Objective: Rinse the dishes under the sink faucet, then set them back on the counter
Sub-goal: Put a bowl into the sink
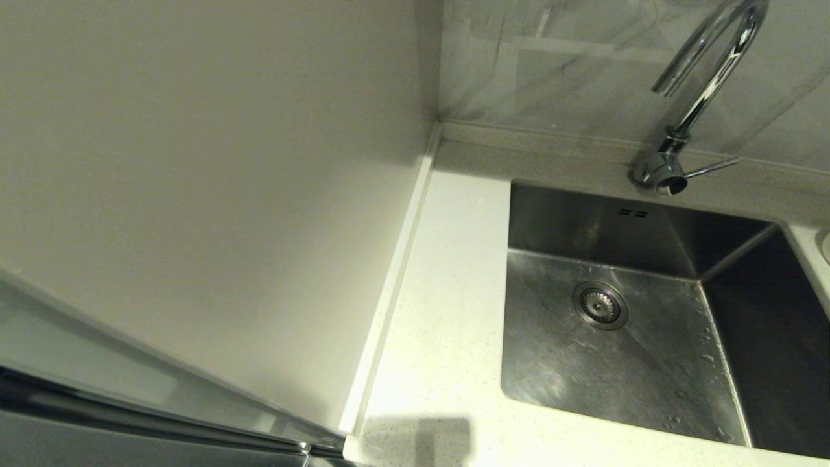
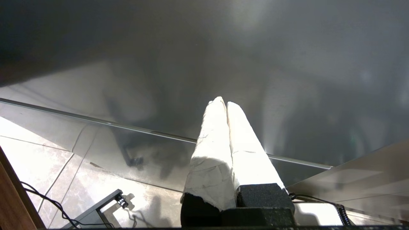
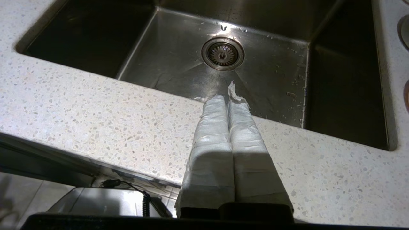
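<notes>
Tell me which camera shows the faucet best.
The head view: the faucet shows its base, lever and most of the gooseneck behind the sink. The right wrist view shows only the sink and counter; the left wrist view shows neither.

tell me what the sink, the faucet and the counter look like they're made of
Sink: looks like brushed stainless steel, dull grey with soft streaky reflections and water drops on the floor.
Faucet: polished chrome-like metal, with mirror-bright highlights along the gooseneck.
Counter: off-white with fine darker speckles and a smooth face, probably stone or a stone-like composite; which one the look leaves open.
</notes>
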Available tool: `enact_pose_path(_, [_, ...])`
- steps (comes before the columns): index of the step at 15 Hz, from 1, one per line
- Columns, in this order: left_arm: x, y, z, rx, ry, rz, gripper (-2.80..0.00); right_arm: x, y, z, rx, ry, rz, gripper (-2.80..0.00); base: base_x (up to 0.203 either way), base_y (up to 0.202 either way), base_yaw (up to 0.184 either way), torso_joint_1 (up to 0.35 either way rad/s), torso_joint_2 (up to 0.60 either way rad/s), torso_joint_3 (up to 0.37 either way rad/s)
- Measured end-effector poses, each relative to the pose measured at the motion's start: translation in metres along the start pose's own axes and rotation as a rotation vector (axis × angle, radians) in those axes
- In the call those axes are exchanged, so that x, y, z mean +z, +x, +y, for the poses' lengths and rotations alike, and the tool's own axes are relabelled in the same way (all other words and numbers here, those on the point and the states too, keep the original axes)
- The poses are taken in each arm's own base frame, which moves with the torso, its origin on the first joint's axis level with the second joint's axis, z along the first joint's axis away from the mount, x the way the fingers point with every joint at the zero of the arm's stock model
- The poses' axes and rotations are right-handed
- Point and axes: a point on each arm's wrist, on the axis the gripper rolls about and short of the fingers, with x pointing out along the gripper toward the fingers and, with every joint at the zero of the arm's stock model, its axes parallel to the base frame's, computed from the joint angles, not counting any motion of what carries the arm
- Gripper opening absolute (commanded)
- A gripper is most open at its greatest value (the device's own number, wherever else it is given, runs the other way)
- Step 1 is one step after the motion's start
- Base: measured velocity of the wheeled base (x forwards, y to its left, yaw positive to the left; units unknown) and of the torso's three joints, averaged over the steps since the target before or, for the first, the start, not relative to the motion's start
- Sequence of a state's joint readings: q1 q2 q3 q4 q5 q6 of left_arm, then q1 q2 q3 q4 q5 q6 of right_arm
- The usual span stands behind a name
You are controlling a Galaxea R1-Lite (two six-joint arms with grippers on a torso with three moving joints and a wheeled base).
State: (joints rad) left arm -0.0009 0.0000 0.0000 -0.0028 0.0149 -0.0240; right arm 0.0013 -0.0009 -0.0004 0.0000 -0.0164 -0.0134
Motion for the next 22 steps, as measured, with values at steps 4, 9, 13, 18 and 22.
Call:
enact_pose_path(4, [0.0, 0.0, 0.0, 0.001, 0.0, 0.0, -2.8, 0.0, 0.0, 0.0, 0.001, 0.001, 0.0, -2.8, 0.0, 0.0, 0.0, 0.0, 0.0, 0.0])
enact_pose_path(9, [0.0, 0.0, 0.0, 0.001, 0.0, 0.0, -2.8, 0.0, 0.0, 0.0, 0.0, 0.004, 0.007, -2.8, 0.0, 0.0, 0.0, 0.0, 0.0, 0.0])
enact_pose_path(13, [0.0, 0.0, 0.0, 0.001, 0.0, 0.0, -2.8, -0.001, -0.002, 0.0, -0.007, 0.016, 0.042, -2.8, 0.0, 0.0, 0.0, 0.0, 0.0, 0.0])
enact_pose_path(18, [0.0, 0.0, 0.0, 0.001, 0.0, 0.0, -2.8, 0.0, -0.001, 0.0, 0.008, -0.052, 0.072, -2.8, 0.0, 0.0, 0.0, 0.0, 0.0, 0.0])
enact_pose_path(22, [0.0, 0.0, 0.0, 0.001, 0.0, 0.0, -2.8, 0.03, 0.001, 0.0, 0.005, -0.016, 0.084, -2.8, 0.0, 0.0, 0.0, 0.0, 0.0, 0.0])
